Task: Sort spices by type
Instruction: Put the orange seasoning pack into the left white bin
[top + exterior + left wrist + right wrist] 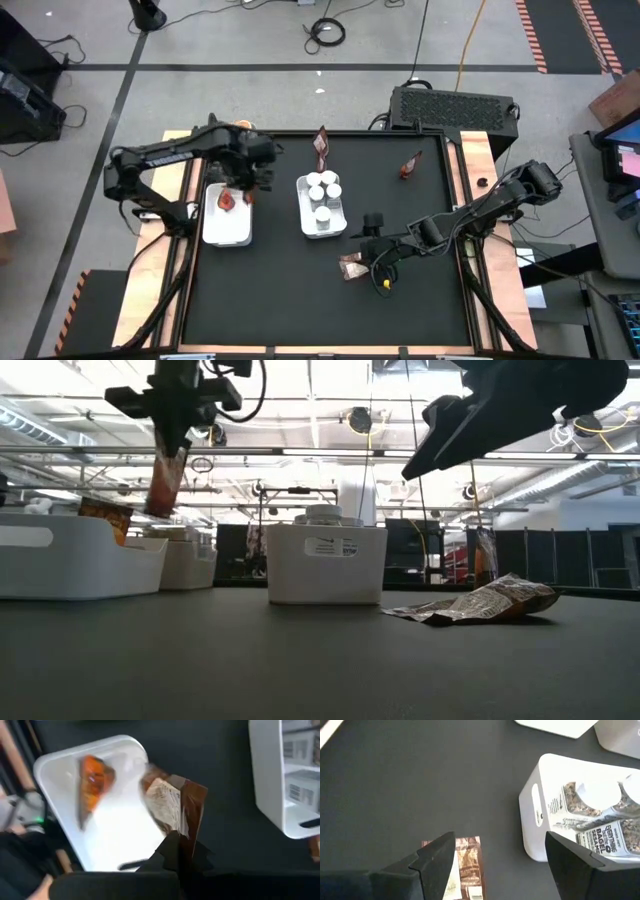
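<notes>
Reddish-brown, the crinkly packet (175, 810) you hold clamped in your left hand (172, 847) hangs above the left white tray (228, 232), where another packet (226, 200) lies, while your right hand (500, 862), fingers apart, hovers over a third packet (352, 266) on the worktop (300, 300)
</notes>
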`<control>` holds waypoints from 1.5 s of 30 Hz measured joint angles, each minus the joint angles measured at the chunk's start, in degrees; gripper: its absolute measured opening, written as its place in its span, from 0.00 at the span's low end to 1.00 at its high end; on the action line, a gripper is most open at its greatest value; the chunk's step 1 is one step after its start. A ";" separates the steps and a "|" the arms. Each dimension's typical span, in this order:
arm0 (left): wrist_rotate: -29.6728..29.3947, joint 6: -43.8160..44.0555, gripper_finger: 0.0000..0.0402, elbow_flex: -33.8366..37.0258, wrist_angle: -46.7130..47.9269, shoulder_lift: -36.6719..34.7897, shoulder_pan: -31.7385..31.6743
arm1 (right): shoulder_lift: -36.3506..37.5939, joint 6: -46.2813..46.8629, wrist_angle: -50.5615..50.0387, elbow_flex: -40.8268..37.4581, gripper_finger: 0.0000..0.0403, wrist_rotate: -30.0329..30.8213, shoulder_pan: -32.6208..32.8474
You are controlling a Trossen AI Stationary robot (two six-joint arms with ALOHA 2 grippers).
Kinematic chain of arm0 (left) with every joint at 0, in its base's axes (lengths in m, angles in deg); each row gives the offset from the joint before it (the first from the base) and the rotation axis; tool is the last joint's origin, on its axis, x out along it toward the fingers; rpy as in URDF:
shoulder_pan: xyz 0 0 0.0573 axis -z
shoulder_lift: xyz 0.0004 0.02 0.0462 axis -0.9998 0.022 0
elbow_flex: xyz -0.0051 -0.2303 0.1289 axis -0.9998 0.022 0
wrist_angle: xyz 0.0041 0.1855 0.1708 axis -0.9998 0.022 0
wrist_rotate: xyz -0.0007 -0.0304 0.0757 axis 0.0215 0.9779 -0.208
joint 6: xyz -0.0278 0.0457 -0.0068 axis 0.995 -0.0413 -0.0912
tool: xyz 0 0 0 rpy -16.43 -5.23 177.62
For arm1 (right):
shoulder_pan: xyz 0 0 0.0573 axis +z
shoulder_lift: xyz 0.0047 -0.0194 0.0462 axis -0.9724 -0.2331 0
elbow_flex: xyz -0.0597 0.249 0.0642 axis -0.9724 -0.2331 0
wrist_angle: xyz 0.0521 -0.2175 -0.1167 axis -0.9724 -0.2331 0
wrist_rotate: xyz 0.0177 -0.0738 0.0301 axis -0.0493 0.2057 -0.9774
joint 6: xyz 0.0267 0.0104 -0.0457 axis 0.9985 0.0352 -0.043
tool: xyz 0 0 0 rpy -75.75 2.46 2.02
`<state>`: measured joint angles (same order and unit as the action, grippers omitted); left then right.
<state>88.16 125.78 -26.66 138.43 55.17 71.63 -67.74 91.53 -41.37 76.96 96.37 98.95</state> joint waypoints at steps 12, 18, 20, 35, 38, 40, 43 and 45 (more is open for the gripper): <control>-2.52 -6.23 0.00 6.50 0.68 -1.45 -4.73 | 0.00 -0.02 0.44 0.00 0.66 0.02 0.00; -3.28 -6.59 0.00 11.68 0.61 -1.40 -5.64 | 0.00 -0.04 0.42 -0.02 0.66 0.02 0.00; -3.37 -7.27 0.00 13.55 -0.37 -1.39 -6.25 | 0.00 -0.04 0.42 0.00 0.66 -0.01 0.00; -2.89 -11.17 0.00 23.21 -8.56 -1.39 -8.39 | 0.00 -0.02 0.42 -0.01 0.66 -0.01 0.00; -2.66 -12.32 0.00 24.55 -10.92 -1.39 -8.38 | 0.00 -0.02 0.42 0.00 0.66 -0.01 0.00; -2.68 -12.23 0.00 25.06 -11.72 -1.39 -8.38 | 0.00 -0.02 0.42 0.00 0.66 -0.01 0.00; -3.46 -12.23 0.02 25.20 -12.30 -1.39 -8.38 | 0.00 -0.02 0.42 -0.01 0.66 -0.01 0.00; -4.04 -12.13 0.05 25.20 -12.33 -1.39 -8.38 | 0.00 -0.02 0.44 -0.02 0.66 -0.01 0.00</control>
<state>84.12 113.65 -1.46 126.10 53.78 63.24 -67.74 91.51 -40.93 76.94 96.36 98.95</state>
